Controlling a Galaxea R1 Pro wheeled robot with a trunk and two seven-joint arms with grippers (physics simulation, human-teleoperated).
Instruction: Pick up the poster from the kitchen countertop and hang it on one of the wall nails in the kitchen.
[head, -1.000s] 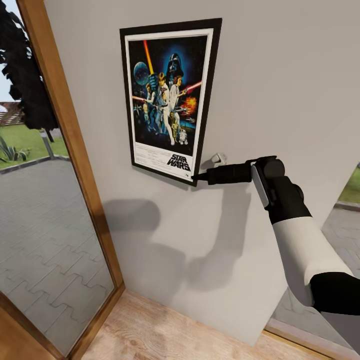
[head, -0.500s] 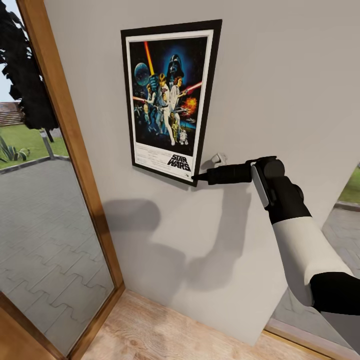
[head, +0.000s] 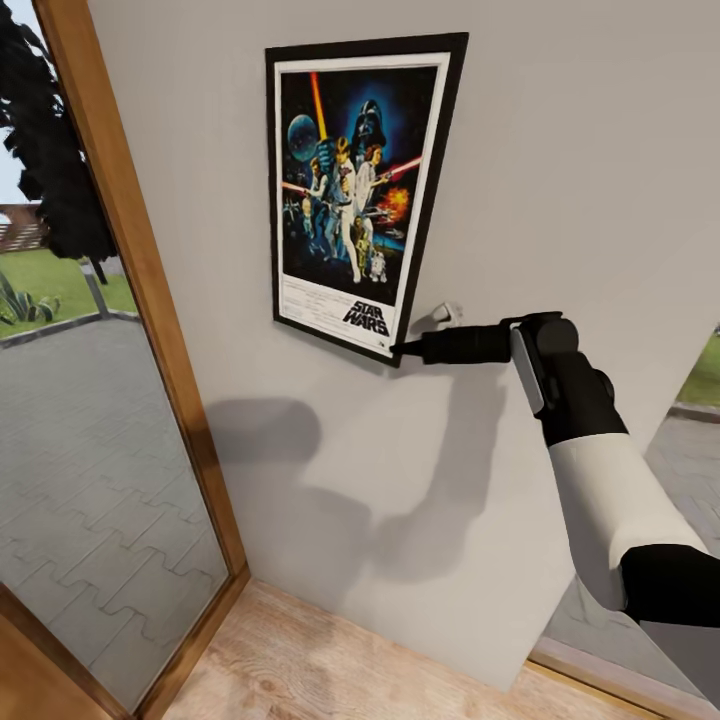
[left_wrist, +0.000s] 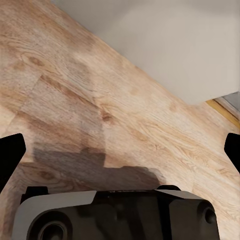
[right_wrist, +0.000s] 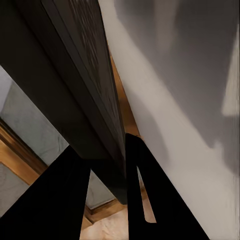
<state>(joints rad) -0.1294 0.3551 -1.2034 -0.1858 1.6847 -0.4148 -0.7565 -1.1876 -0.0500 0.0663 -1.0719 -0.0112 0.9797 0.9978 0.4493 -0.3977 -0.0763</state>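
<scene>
Wall-side fingers (right_wrist: 131, 165) behind poster (right_wrist: 85, 100)

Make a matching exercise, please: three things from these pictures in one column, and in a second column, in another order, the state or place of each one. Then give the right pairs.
Things:
1. poster
2. right tool
3. left tool

States or places:
A. open, pointing down at the wooden floor
B. against the grey wall, beside the wood-framed window
C. shut on the poster's lower corner

Pairs: 1-B, 2-C, 3-A
</scene>
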